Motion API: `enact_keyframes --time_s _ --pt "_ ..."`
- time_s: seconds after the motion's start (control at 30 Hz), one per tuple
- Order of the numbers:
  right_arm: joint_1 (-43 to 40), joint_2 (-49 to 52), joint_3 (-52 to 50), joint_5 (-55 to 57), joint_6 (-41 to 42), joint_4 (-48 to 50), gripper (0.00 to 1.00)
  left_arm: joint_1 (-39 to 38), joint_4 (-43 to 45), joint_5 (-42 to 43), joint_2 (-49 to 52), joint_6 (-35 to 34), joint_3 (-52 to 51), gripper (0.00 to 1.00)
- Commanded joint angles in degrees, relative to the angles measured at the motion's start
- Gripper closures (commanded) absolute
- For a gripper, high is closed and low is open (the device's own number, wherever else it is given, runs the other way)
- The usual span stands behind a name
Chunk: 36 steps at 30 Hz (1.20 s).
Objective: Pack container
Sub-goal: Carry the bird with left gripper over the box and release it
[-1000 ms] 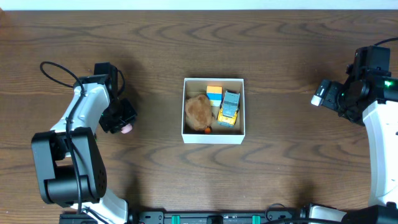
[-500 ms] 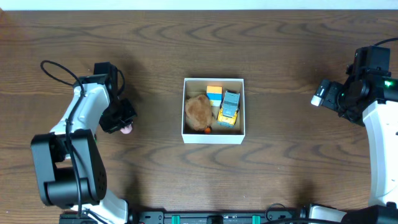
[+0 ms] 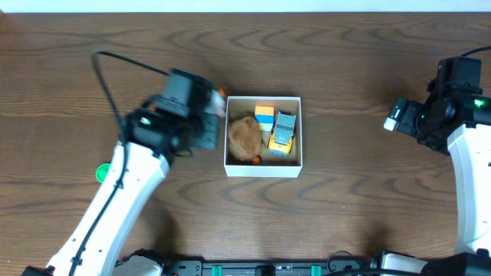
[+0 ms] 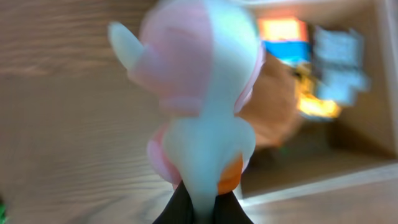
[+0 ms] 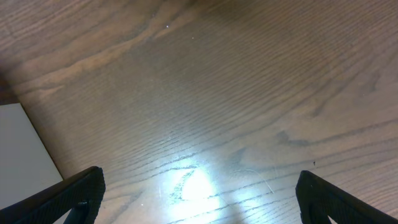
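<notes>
The dark wood-grain desk (image 3: 345, 61) carried the container (image 3: 263, 170) at its middle, a shallow white-walled square box with a tan inside. In it lay a brown fuzzy lump (image 3: 245, 138) on the left, an orange-and-blue block (image 3: 264, 116) at the far side, a yellow-and-blue toy truck (image 3: 282, 133) on the right, and a small orange piece (image 3: 255, 159) near the front wall. The left gripper (image 4: 200, 210) was closed narrowly on the bottom of a toy figure (image 4: 199, 93), pale white and pink with a touch of orange; the wrist view was blurred, so finer detail could not be told. From above, that gripper sat just beside the container's far left corner, outside the wall. A small green round mark (image 3: 103, 172) lay on the wood toward the left edge. The right gripper (image 5: 199, 202) hung near the right edge of the desk, well apart from the container, its fingers (image 5: 74, 193) spread wide, holding nothing, with only bare wood between them.
</notes>
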Motion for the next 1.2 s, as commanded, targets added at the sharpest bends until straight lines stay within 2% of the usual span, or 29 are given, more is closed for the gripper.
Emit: enact_keyframes --time_s 0.0,0.37,0.53,0.63,0.87,0.93,0.97,1.07,1.1,1.17 --pt "-0.22 0.15 0.0 -0.22 -1.09 -0.11 0.01 -5.62 -0.15 -0.31 0.7 4.04 0.52 0.94" --pt "-0.22 0.15 0.0 -0.22 -1.07 -0.11 0.01 -17.62 0.28 0.24 8.57 5.46 0.52 0.94" --pt "-0.22 0.17 0.0 -0.22 -1.07 -0.13 0.01 -19.34 0.28 0.13 10.73 5.46 0.52 0.94" --pt "-0.22 0.17 0.0 -0.22 -1.07 -0.15 0.01 -19.34 0.39 0.09 11.32 5.46 0.52 0.76" --pt "-0.22 0.17 -0.02 -0.22 -1.09 -0.17 0.01 -19.34 2.29 -2.97 11.37 5.51 0.52 0.74" --pt "-0.22 0.15 -0.02 -0.22 -1.09 -0.15 0.01 -19.34 2.49 -2.99 11.37 5.51 0.52 0.54" --pt "-0.22 0.17 0.0 -0.22 -1.07 -0.15 0.01 -19.34 2.47 -3.3 11.37 5.6 0.52 0.48" --pt "-0.22 0.17 0.0 -0.22 -1.09 -0.15 0.01 -19.34 2.45 -5.95 11.28 5.66 0.52 0.45" --pt "-0.22 0.17 0.0 -0.22 -1.09 -0.13 0.01 -19.32 2.47 -6.36 11.17 5.64 0.55 0.36" --pt "-0.22 0.17 0.0 -0.22 -1.09 -0.11 0.01 -19.28 2.45 -6.6 10.84 5.62 0.55 0.3"
